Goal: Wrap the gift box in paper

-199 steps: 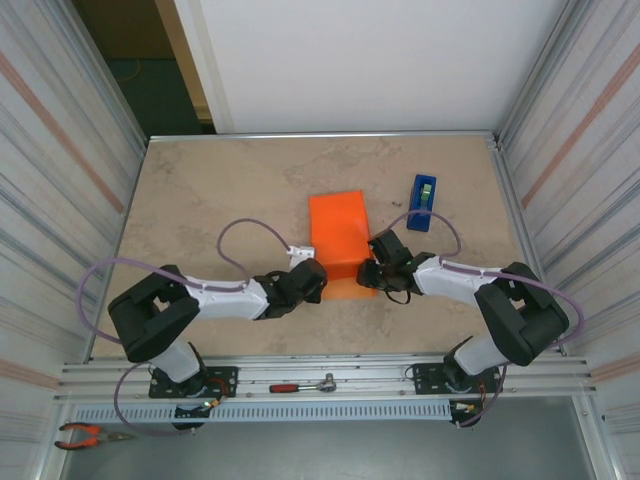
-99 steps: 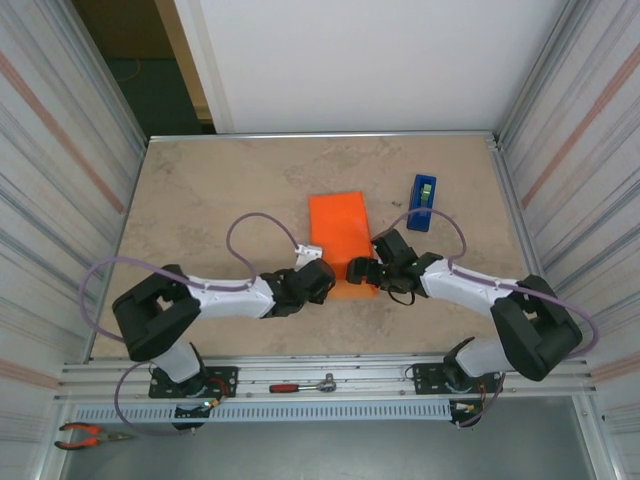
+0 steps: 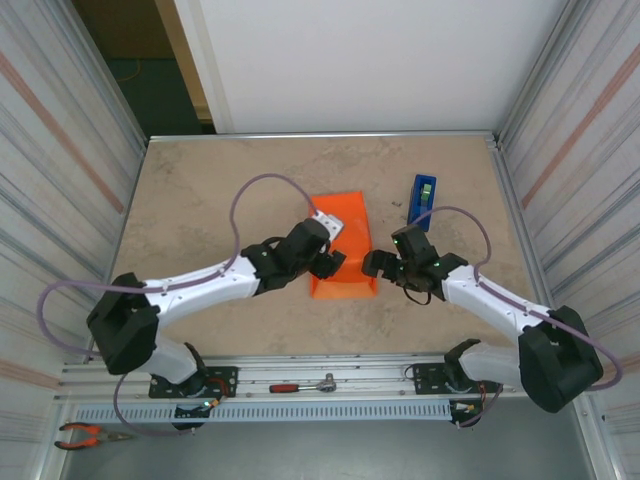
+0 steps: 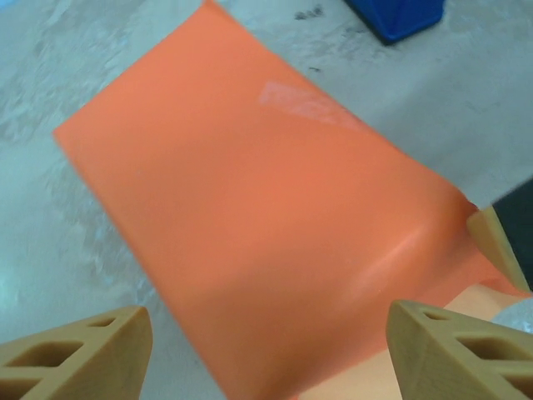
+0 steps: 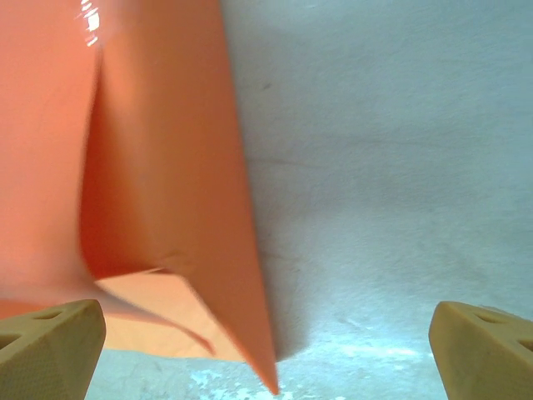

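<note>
The orange paper (image 3: pixel 342 235) lies folded over the gift box as a long parcel in the middle of the table, with a strip of clear tape (image 4: pixel 304 104) on its top. The gift box itself is hidden inside; a paler face (image 5: pixel 158 312) shows at the open near end. My left gripper (image 3: pixel 333 262) hovers open over the parcel's near left part, with the paper (image 4: pixel 250 208) below its spread fingers (image 4: pixel 75 350). My right gripper (image 3: pixel 368 265) stands open beside the near right edge, where a pointed paper flap (image 5: pixel 241 275) sticks out, apart from its fingers (image 5: pixel 487 346).
A blue tape dispenser (image 3: pixel 421 200) stands to the right of the parcel's far end. Bare beige tabletop (image 3: pixel 200 210) lies to the left and behind. Metal walls close in both sides. A ratchet wrench (image 3: pixel 300 385) rests on the front rail.
Both grippers have opened and let go of the paper's near end. The left arm has stretched forward over the parcel's left side; the right has shifted slightly right. The near flap has spread.
</note>
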Controlling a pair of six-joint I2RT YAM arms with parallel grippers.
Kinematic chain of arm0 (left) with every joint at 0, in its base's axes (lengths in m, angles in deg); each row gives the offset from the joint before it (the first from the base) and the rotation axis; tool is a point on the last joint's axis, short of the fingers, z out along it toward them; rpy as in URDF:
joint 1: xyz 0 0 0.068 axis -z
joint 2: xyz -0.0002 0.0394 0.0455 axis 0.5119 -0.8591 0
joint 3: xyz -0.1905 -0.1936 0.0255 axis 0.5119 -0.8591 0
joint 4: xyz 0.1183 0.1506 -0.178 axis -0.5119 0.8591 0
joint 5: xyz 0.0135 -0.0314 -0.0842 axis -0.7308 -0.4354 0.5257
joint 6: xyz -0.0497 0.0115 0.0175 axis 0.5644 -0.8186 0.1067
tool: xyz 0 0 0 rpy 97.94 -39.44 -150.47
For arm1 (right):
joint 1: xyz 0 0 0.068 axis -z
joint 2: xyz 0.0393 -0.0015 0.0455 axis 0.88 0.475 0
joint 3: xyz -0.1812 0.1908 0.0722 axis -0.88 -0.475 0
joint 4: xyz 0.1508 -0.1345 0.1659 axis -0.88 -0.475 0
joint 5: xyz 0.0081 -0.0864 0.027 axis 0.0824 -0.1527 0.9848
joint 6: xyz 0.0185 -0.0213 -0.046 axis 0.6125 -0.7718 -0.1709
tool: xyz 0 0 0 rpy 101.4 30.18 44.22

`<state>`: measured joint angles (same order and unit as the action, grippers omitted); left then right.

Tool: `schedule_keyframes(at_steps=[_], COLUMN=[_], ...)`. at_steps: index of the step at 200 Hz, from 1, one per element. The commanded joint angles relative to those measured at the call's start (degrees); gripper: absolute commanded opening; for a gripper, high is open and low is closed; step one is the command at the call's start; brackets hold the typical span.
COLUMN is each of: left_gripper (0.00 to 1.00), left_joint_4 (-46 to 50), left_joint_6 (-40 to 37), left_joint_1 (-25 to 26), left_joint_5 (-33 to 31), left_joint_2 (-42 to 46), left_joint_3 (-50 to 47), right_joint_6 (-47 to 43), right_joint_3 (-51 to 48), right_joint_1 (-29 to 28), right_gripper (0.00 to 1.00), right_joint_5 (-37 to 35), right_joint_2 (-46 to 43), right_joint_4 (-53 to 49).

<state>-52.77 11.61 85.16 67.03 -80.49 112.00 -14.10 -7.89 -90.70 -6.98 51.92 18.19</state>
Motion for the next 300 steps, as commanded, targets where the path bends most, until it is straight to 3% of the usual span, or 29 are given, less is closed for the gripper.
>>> schedule_keyframes(at_steps=[1,44,86,139,201,235,264,286,300], left_gripper=[0.74,0.74,0.71,0.66,0.65,0.65,0.65,0.64,0.64], left_joint_4=[3.9,4.3,2.0,-0.5,-1.5,-1.9,-2.3,-2.5,-2.8], left_joint_6=[-12.1,-18.7,-21.0,-22.3,-22.3,-22.2,-22.3,-22.2,-22.2], left_joint_1=[0.1,1.0,2.4,3.8,4.7,5.0,5.1,5.2,5.2], left_joint_5=[3.0,2.3,-2.9,-6.5,-6.8,-6.6,-6.6,-6.5,-6.2], left_joint_2=[-4.1,-9.8,-14.3,-17.3,-18.8,-19.2,-19.6,-19.8,-19.7], left_joint_3=[3.7,6.7,7.1,5.8,5.0,4.8,4.7,4.7,4.6], right_joint_6=[2.0,1.1,0.0,-1.5,-1.9,-1.2,-1.0,-1.0,-0.6], right_joint_3=[-2.7,-5.6,-6.6,-5.6,-0.7,0.3,1.0,1.1,0.8], right_joint_1=[3.4,7.4,7.9,6.9,2.2,2.0,1.6,1.0,0.6], right_gripper=[0.98,0.98,0.98,0.98,0.98,0.82,0.58,0.34,0.26], right_joint_5=[5.4,10.2,12.0,15.3,12.6,9.6,8.9,8.6,8.5], right_joint_2=[-2.1,-6.9,-8.7,-4.1,6.2,9.7,12.2,13.6,14.0], right_joint_4=[-0.4,0.1,0.3,3.2,6.5,8.4,9.8,10.7,11.5])
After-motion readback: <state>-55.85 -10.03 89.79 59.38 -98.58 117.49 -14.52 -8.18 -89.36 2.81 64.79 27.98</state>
